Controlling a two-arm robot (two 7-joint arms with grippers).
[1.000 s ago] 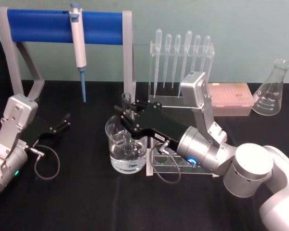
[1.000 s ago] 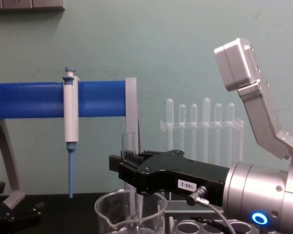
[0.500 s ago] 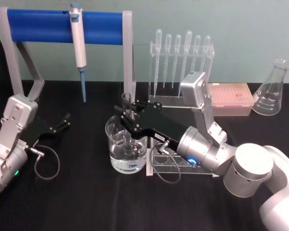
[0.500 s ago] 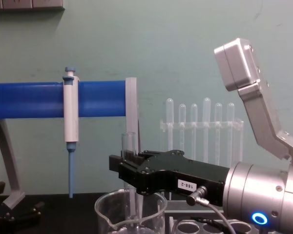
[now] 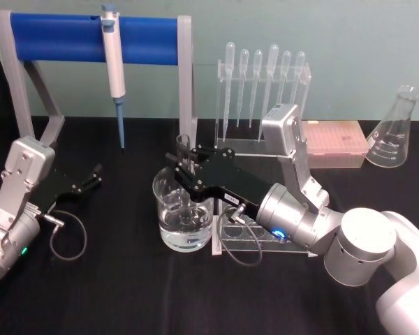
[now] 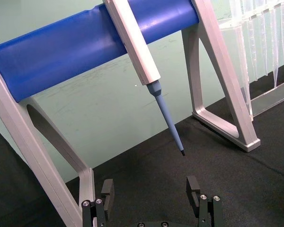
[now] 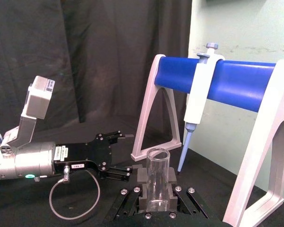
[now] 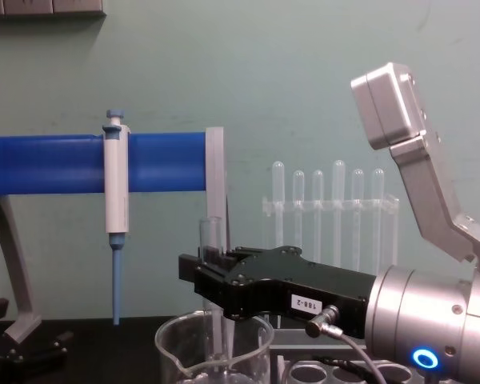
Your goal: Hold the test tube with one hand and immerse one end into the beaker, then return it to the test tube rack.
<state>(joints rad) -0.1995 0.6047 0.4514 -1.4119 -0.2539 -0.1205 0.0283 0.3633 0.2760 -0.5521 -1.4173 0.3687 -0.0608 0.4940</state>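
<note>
Apparently nothing is changing from half a second ago: the right gripper (image 5: pixel 184 167) is still reaching leftward over the beaker (image 5: pixel 165 209), and the test tube (image 5: pixel 184 148) is keeping the same upright stance in both the head and chest views. The left gripper (image 5: pixel 91 178) is still resting low over the black table (image 5: pixel 112 286) on the left, near the foot of the blue pipette stand (image 5: pixel 56 31), and its fingers (image 6: pixel 193 187) are standing apart with nothing between them.

The right gripper's jaws are clamping the test tube from both sides. In the right wrist view the test tube (image 7: pixel 157 182) is sitting squarely between the two black pads (image 7: pixel 142 178), with its open rim rising above them. In the chest view the test tube (image 8: pixel 210 236) is sticking up above the right gripper (image 8: pixel 204 268) and running down below it into the beaker (image 8: pixel 176 352). In the head view its lower end is hanging inside the beaker and appears to be dipping into the water. The test tube rack (image 5: pixel 227 244) is lying just beside the beaker, under the right wrist.
</note>
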